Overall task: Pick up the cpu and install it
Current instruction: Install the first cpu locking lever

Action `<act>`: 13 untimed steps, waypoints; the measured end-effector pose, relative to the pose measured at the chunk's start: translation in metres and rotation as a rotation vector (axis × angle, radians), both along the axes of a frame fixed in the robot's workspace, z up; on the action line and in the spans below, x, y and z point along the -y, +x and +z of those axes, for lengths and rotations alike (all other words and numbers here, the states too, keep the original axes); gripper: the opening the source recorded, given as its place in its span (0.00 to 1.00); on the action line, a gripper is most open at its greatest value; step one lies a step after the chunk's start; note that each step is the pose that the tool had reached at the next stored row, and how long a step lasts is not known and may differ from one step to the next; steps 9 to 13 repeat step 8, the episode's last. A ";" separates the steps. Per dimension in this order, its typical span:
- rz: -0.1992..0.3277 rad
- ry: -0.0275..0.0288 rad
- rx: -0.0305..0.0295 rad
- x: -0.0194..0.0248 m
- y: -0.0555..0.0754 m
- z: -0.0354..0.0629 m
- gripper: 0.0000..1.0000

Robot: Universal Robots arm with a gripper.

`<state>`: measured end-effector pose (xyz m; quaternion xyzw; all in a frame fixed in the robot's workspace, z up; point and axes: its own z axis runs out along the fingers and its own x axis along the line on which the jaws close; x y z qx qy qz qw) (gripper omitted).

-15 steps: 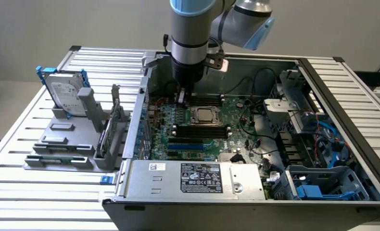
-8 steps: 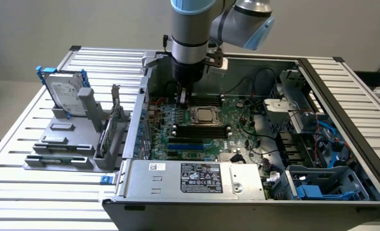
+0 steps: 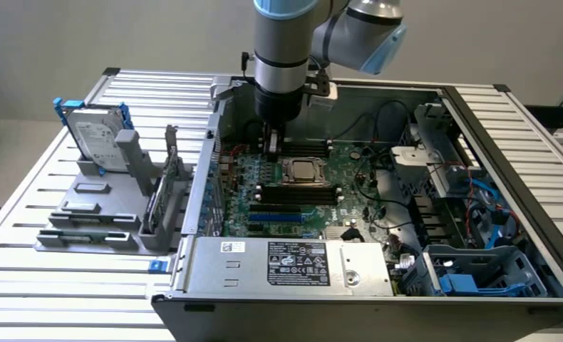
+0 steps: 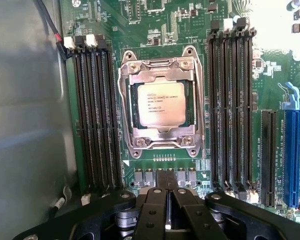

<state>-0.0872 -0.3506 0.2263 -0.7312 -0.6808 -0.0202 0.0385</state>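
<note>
end effector [image 4: 166,220]: fingers closed together, empty | above motherboard [image 4: 230,20] | cpu [image 4: 161,103] seated in socket [image 4: 160,145]

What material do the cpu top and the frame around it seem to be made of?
The cpu top looks like dull silver metal: a flat matte face with dark printed text. The socket frame around it seems to be bare, brighter steel, judging by its shiny stamped edges and screw heads at the corners.

Print on the cpu [image 4: 161,103] and power-supply label [image 3: 300,261] is illegible.
</note>
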 end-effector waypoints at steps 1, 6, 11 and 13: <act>0.000 0.0000 0.0000 0.0000 0.000 0.0000 0.11; 0.000 0.0000 0.0000 0.0000 0.000 0.0000 0.11; 0.000 0.0000 0.0000 0.0000 0.000 0.0000 0.11; 0.000 0.0000 0.0000 0.0000 0.000 0.0000 0.11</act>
